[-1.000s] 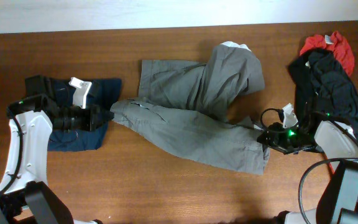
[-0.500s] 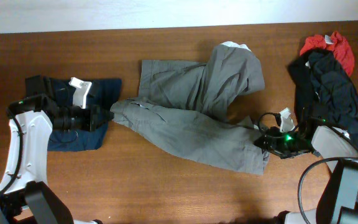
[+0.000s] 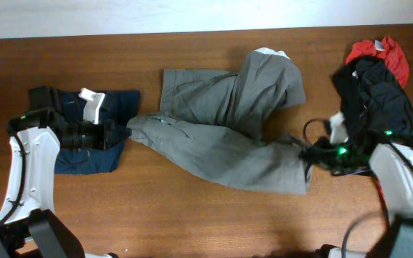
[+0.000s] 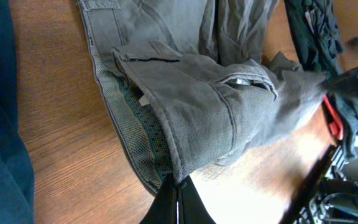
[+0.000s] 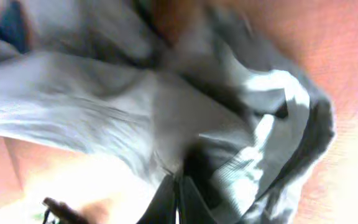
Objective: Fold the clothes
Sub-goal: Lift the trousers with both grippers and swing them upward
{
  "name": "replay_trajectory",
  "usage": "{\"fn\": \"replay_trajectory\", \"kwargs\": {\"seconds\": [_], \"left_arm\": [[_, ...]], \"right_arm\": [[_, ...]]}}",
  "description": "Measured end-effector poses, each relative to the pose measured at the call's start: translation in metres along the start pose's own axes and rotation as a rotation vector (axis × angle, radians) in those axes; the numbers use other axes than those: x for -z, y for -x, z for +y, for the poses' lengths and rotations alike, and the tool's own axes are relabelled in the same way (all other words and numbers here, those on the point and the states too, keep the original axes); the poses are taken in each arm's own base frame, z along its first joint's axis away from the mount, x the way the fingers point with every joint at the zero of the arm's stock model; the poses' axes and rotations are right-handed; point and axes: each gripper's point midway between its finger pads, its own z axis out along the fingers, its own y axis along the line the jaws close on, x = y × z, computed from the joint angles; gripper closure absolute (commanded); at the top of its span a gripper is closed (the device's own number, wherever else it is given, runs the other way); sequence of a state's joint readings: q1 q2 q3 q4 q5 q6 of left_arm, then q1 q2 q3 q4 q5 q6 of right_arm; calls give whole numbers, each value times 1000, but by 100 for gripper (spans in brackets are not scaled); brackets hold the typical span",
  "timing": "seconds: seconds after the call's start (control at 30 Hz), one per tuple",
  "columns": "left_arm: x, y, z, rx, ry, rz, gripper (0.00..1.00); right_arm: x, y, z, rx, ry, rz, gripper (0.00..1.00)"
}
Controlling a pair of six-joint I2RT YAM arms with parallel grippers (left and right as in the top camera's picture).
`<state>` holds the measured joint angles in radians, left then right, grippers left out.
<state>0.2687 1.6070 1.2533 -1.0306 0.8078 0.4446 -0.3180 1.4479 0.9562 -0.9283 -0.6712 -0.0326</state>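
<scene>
Left claw [image 3: 127,133] closed on the waistband end of the grey shorts [image 3: 221,140], fingers pressed together with cloth pinched between them. Left wrist view: same claw [image 4: 178,188] at the lower edge of the picture, clamped onto the rolled rim of the shorts [image 4: 216,106], with the mesh waistband lining [image 4: 135,127] exposed just above.

Right claw [image 3: 308,153] likewise closed, gripping the opposite end of the shorts at a leg hem. Right wrist view heavily blurred: claw [image 5: 175,182] sunk into pale grey folds [image 5: 98,106], the exact bite not distinguishable.

Shorts in the middle of the wooden bench [image 3: 192,222], lower leg drawn out in a long band between the two claws. Other leg bunched up towards the far edge, a small white patch [image 3: 271,51] at its top.

Navy garment [image 3: 84,154] flat at the left, under the left arm, just beside the waistband. Black garment [image 3: 378,100] heaped at the right, red garment [image 3: 382,54] touching its far side, both near the right arm.
</scene>
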Motion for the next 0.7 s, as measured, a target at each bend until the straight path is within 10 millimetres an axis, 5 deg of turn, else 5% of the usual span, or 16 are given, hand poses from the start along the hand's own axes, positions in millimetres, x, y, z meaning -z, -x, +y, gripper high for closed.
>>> {"fn": "replay_trajectory", "kwargs": {"seconds": [0.13, 0.23, 0.33, 0.7], "left_arm": [[25, 27, -15, -53, 31, -65, 99], [62, 61, -41, -156, 85, -173, 99], [106, 87, -78, -279, 145, -288, 100], [226, 119, -194, -543, 301, -598, 100]], "right_arm": [[65, 34, 48, 149, -25, -195, 96], [122, 50, 88, 268, -53, -359, 96], [163, 50, 117, 336, -70, -457, 96], [301, 39, 196, 424, -201, -800, 96]]}}
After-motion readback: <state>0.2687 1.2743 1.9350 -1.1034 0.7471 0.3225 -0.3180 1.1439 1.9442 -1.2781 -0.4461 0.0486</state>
